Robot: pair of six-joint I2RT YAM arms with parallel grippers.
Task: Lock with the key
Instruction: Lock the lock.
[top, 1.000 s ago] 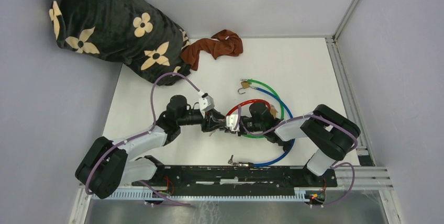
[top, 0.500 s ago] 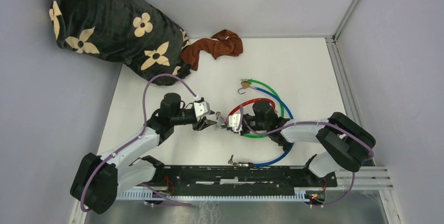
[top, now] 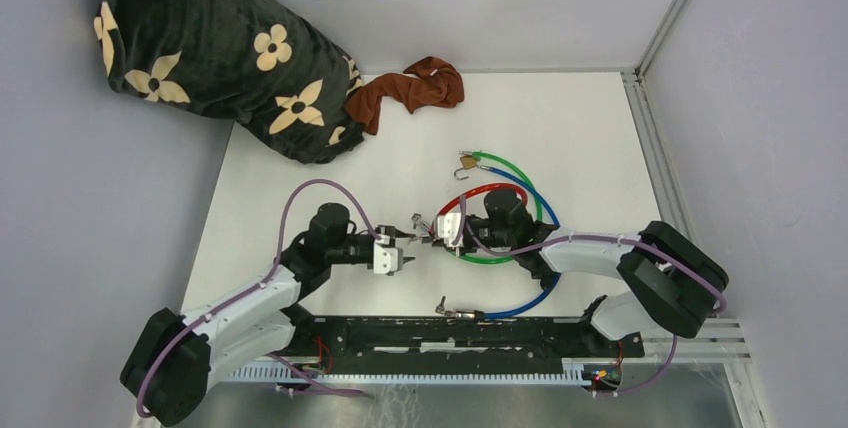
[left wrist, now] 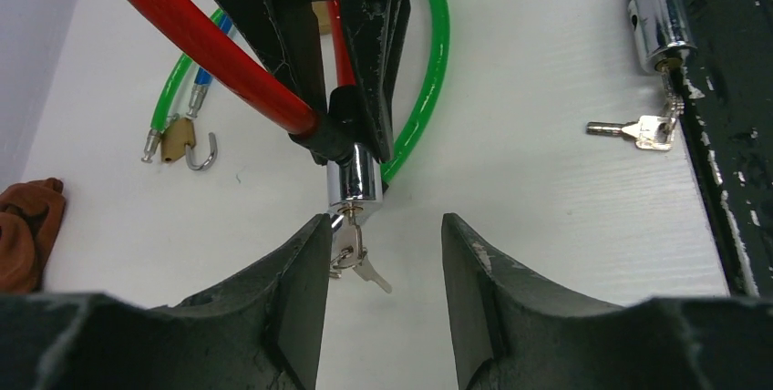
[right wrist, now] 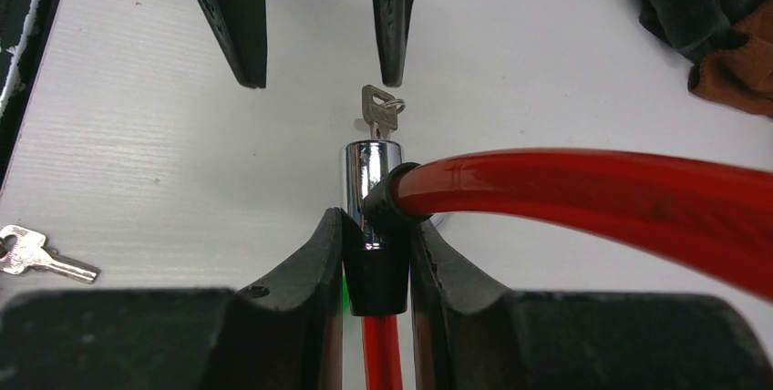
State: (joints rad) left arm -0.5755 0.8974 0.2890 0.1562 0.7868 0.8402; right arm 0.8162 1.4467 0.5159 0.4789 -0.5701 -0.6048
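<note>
1. Gripping the red cable lock (right wrist: 592, 194), the right claw (right wrist: 376, 226) presses both fingers on the black collar at the base of the chrome barrel (right wrist: 363, 171). The barrel sticks out past its fingertips.
2. The key (right wrist: 378, 109) sits in the far end of that barrel, straight ahead of the right claw, with a small ring through its head.
3. The left claw (left wrist: 383, 226) stands open, facing the right claw tip to tip. Its fingers (left wrist: 301, 262) are spread to either side of the key, and nothing is held between them.
4. In the left wrist view the key hangs close against one fingertip; whether they touch I cannot tell.
5. A green cable (left wrist: 428, 89) curves over the white table (left wrist: 547, 208) beyond the left claw, behind the right claw's fingers.
6. Off to one side of the left claw lies a blue cable lock (left wrist: 658, 21), with spare keys (left wrist: 638, 130) hanging from its barrel.
7. On the left claw's other side, further ahead, lies a brass padlock (left wrist: 180, 139) with its shackle open.
8. A brown cloth (top: 410, 88) and a flowered blanket (top: 210, 48) lie well apart from both claws.
</note>
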